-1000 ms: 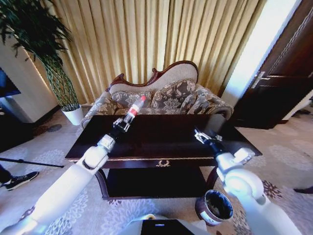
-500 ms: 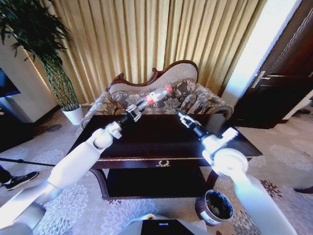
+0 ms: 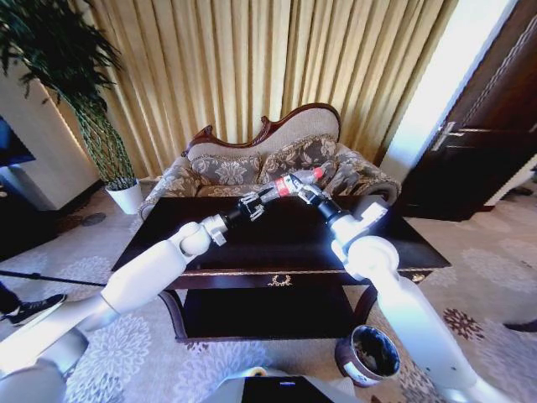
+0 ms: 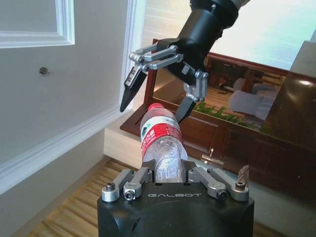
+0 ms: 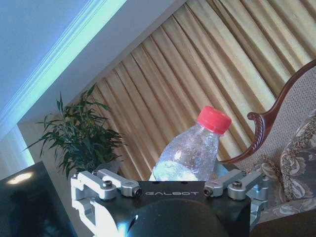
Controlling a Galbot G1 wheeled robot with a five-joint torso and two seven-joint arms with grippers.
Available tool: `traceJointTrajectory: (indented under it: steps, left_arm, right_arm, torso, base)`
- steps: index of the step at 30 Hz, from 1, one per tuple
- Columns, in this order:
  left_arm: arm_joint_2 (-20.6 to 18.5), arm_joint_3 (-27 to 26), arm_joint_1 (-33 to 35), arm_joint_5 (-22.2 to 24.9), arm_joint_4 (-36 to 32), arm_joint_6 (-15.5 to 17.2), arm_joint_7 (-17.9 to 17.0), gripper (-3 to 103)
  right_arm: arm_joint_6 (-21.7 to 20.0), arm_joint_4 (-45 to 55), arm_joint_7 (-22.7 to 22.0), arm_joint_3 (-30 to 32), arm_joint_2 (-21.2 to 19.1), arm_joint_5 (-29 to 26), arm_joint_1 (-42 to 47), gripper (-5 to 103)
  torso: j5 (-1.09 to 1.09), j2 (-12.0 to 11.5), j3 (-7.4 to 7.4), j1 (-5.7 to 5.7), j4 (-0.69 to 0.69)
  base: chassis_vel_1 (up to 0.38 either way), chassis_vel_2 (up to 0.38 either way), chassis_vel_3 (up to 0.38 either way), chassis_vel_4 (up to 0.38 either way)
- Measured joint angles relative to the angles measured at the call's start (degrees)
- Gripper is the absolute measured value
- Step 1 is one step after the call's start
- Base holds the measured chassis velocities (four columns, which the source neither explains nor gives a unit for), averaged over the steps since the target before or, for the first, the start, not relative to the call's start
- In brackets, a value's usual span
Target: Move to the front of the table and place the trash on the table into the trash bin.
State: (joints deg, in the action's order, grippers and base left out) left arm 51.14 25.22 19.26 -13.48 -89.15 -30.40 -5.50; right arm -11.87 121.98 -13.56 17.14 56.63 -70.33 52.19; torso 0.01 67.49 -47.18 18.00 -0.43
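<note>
A clear plastic bottle (image 3: 287, 185) with a red label and red cap, the trash, hangs level above the dark glossy table (image 3: 277, 239). My left gripper (image 3: 262, 200) is shut on its lower body, which the left wrist view shows as the bottle (image 4: 161, 143) clamped by the left gripper (image 4: 163, 170). My right gripper (image 3: 307, 192) is open at the cap end. In the left wrist view the right gripper (image 4: 154, 102) has a fingertip on each side of the cap. The right wrist view has the bottle (image 5: 190, 153) rising close in front. The trash bin (image 3: 369, 354) stands on the carpet at the front right.
A patterned sofa (image 3: 252, 168) stands behind the table, with gold curtains beyond it. A plant in a white pot (image 3: 127, 198) is at the far left, and a dark door (image 3: 491, 134) at the right. The table has a lower shelf (image 3: 268, 312).
My left arm has swung the bottle right, to above the table's middle, and laid it level. My right gripper has moved left and up to the cap.
</note>
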Motion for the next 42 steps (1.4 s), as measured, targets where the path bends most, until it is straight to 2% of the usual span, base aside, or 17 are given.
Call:
traceJointTrajectory:
  steps: [19, 20, 21, 23, 24, 26, 27, 29, 31, 35, 37, 38, 40, 42]
  left_arm:
    - [-0.62, 1.06, -0.01, 0.23, -4.45, 2.45, 0.8, 23]
    - [-0.68, 1.04, 0.13, 0.23, -4.59, 2.53, 0.8, 23]
    - [-0.7, 1.04, 0.19, 0.23, -4.67, 2.57, 0.8, 23]
    - [-0.7, 1.04, 0.3, 0.23, -4.75, 2.68, 0.73, 23]
    - [-0.7, 1.04, 0.3, 0.23, -4.75, 2.68, 0.73, 23]
    - [-0.67, 1.04, 0.36, 0.23, -4.76, 2.79, 0.65, 23]
    - [-0.67, 1.04, 0.36, 0.23, -4.76, 2.79, 0.65, 23]
    - [-0.62, 1.02, 0.59, 0.2, -4.76, 2.82, 0.5, 23]
    - [-0.56, 1.01, 0.72, 0.15, -4.74, 2.82, 0.49, 23]
    - [-0.18, 1.05, 1.33, -0.06, -4.68, 3.18, 0.39, 23]
    - [-0.18, 0.98, 1.39, -0.09, -4.85, 3.39, 0.52, 23]
    - [-0.2, 0.92, 1.4, -0.15, -5.02, 3.55, 0.88, 27]
    - [-0.23, 0.95, 1.37, -0.17, -5.01, 3.55, 1.25, 27]
    - [-0.25, 1.04, 1.2, -0.17, -4.97, 3.58, 1.41, 38]
  right_arm:
    - [0.01, -0.31, 0.21, 0.61, -0.7, 3.23, 1.23, 101]
    - [0.01, -0.45, 0.15, 0.71, -0.7, 3.25, 1.23, 96]
    - [0.03, -0.52, 0.13, 0.76, -0.71, 3.28, 1.23, 96]
    - [0.11, -0.56, 0.07, 0.91, -0.77, 3.29, 1.32, 86]
    - [0.11, -0.56, 0.07, 0.91, -0.77, 3.29, 1.32, 86]
    - [0.16, -0.57, 0.04, 1.02, -0.8, 3.3, 1.42, 76]
    - [0.16, -0.57, 0.04, 1.02, -0.8, 3.3, 1.42, 76]
    - [0.2, -0.52, 0.02, 1.25, -0.82, 3.29, 1.56, 65]
    - [0.19, -0.5, 0.02, 1.3, -0.82, 3.28, 1.62, 65]
    - [0.15, -0.23, 0.09, 1.72, -0.89, 3.24, 2.12, 48]
    - [0.15, -0.13, 0.12, 1.94, -0.91, 3.23, 2.34, 45]
    - [0.15, -0.02, 0.11, 2.28, -0.93, 3.24, 2.57, 42]
    - [0.19, 0.02, 0.09, 2.63, -0.97, 3.29, 2.68, 39]
    - [0.29, 0.02, 0.03, 3.13, -1.06, 3.34, 2.74, 35]
  torso:
    - [-0.01, 0.01, 0.0, -0.01, 0.0]
    - [-0.01, 0.01, 0.0, 0.0, 0.0]
    - [0.0, 0.01, 0.0, -0.01, 0.01]
    - [-0.01, 0.01, 0.0, 0.0, 0.0]
    - [-0.01, 0.01, 0.0, 0.0, 0.0]
    - [0.0, 0.01, 0.0, 0.0, 0.0]
    - [0.0, 0.01, 0.0, 0.0, 0.0]
    - [0.0, 0.01, 0.0, 0.0, 0.0]
    - [-0.01, 0.01, 0.0, 0.0, 0.0]
    - [-0.01, 0.01, 0.0, 0.0, 0.0]
    - [-0.01, 0.0, 0.0, 0.0, 0.0]
    - [0.0, 0.01, 0.0, 0.0, 0.0]
    - [-0.01, 0.01, 0.0, 0.0, 0.0]
    - [-0.01, 0.01, 0.0, 0.0, 0.0]
  base:
    - [0.0, 0.0, 0.0, 0.0]
    - [0.0, 0.0, 0.0, 0.0]
    - [0.0, 0.0, 0.0, 0.0]
    - [0.0, 0.0, 0.0, 0.0]
    - [0.0, 0.0, 0.0, 0.0]
    - [0.0, 0.0, 0.0, 0.0]
    - [0.0, 0.0, 0.0, 0.0]
    - [0.0, 0.0, 0.0, 0.0]
    - [0.0, 0.0, 0.0, 0.0]
    - [0.0, 0.0, 0.0, 0.0]
    - [0.0, 0.0, 0.0, 0.0]
    - [0.0, 0.0, 0.0, 0.0]
    - [0.0, 0.0, 0.0, 0.0]
    - [0.0, 0.0, 0.0, 0.0]
